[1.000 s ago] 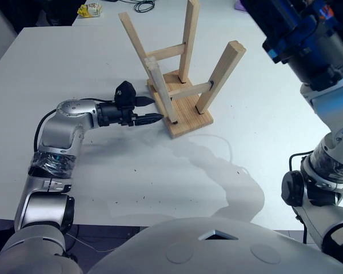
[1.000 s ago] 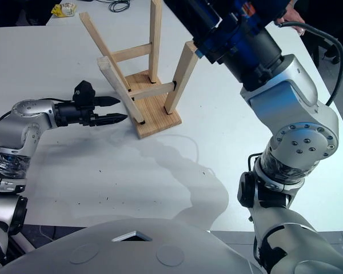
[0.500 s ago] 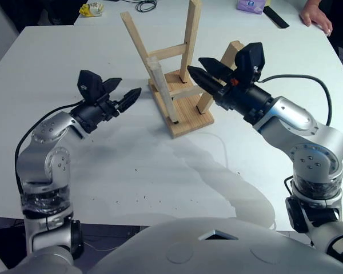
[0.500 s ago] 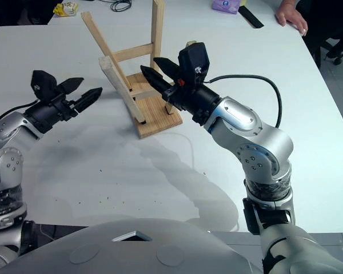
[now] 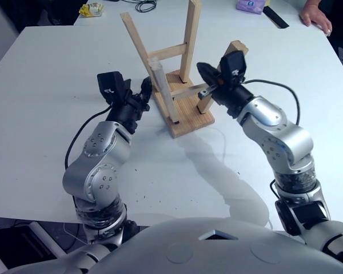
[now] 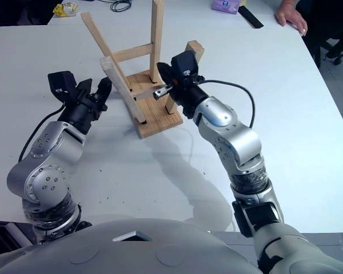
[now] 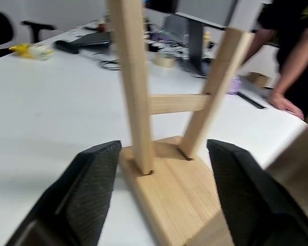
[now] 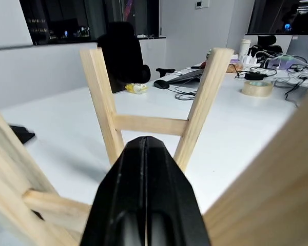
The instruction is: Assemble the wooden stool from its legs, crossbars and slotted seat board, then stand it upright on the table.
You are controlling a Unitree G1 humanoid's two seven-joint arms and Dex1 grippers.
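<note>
The left fingers are spread wide and hold nothing. In the left wrist view the gap between them frames the feet of two legs and a corner of the seat board, which lie a little beyond the tips and look untouched. The right fingers are pressed flat together and empty. They point in between the legs, just beside the lower crossbar; whether the tip touches it I cannot tell. The two arms flank the stool, the left arm at centre left of the frame and the right arm at centre right.

The stool sits in the upper middle of the head views, upside down. Its seat board lies flat on the white worktop, with four legs splayed upward and a second crossbar joining the rear pair. It looks fully put together, so what is left is probably turning it over.

It should handle as a light, stiff frame of bare wood with no give. The legs are long levers on what seem to be push-fit joints, so a pull high on one leg could work it loose or rack the frame. Smooth wood may also slip against hard pads. The safer hold is probably low on a leg, close to the seat board, or on the board's edge. One arm on each side would share the turn.
</note>
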